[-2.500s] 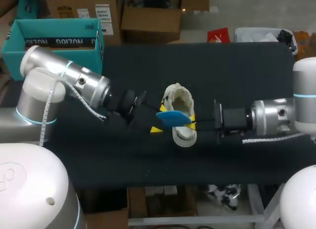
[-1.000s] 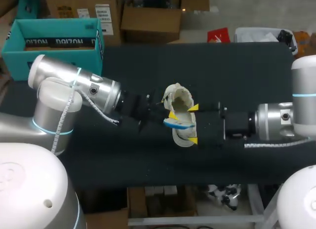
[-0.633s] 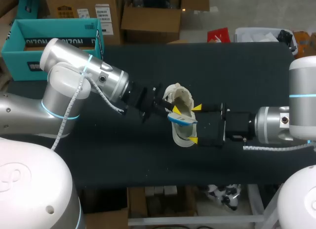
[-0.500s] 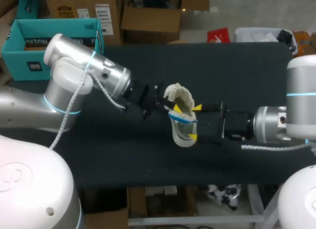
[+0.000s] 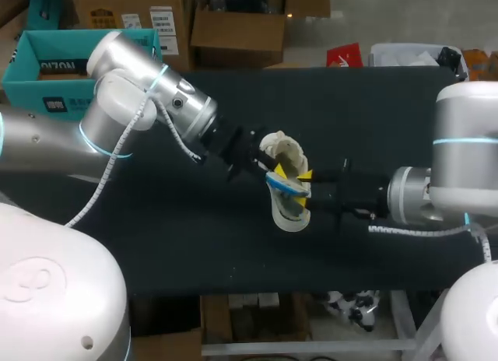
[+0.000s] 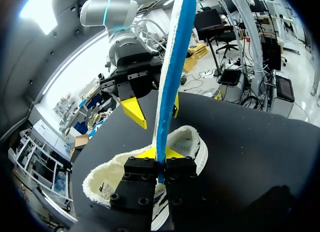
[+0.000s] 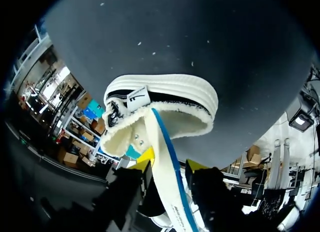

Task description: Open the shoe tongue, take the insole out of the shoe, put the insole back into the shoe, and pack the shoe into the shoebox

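A cream-white shoe [image 5: 289, 213] lies at the middle of the black table [image 5: 373, 112]. A blue-edged insole [image 5: 286, 186] stands on edge over its opening. My left gripper [image 5: 261, 165] reaches in from the shoe's left, and in the left wrist view it [image 6: 160, 164] is shut on the insole's [image 6: 175, 57] near end, above the shoe [image 6: 192, 139]. My right gripper [image 5: 305, 184] faces it from the right. Its fingers [image 7: 145, 157] straddle the insole [image 7: 160, 137] with a thin gap showing, just short of the shoe [image 7: 165, 92].
The teal shoebox [image 5: 54, 57] stands open at the table's back left corner, partly behind my left arm [image 5: 148, 104]. Bare black tabletop lies in front of and behind the shoe.
My left arm has swung toward the back and closed its gripper on the insole over the shoe's opening. The right gripper has slid left and its fingers have widened around the insole.
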Controlling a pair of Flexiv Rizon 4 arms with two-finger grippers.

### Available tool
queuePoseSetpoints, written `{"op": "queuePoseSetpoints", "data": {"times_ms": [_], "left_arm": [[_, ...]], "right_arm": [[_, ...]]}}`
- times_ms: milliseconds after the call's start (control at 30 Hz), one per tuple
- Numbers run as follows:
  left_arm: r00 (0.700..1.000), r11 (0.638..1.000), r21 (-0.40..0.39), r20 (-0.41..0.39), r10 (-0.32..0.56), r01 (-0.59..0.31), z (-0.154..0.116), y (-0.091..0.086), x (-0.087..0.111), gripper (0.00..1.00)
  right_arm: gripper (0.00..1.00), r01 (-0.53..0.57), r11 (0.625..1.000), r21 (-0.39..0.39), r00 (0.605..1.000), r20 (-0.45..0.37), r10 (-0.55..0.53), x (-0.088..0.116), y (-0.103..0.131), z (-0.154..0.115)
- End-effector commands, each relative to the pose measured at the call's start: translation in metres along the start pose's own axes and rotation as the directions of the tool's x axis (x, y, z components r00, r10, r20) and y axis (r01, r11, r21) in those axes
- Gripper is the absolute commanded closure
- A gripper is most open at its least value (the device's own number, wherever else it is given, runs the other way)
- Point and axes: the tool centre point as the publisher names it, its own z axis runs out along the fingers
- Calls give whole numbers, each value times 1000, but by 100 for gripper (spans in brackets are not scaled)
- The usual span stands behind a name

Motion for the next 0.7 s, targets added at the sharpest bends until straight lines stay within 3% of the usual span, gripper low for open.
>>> {"op": "queuePoseSetpoints", "data": {"times_ms": [33,567,633,700], "left_arm": [[1000,1000,4,-23,-1,1,4,2,-4,100],[998,1000,-4,-61,-18,18,6,8,0,100],[998,1000,-5,-63,-18,18,5,8,1,100],[998,1000,-7,-66,-17,17,5,8,1,100]], "right_arm": [[58,4,1000,-13,1000,-26,-4,-2,-1,6],[64,8,994,-112,993,-113,-21,-7,1,4],[74,11,993,-119,993,-116,-24,-5,1,5],[90,15,992,-129,992,-119,-31,-3,2,6]]}}
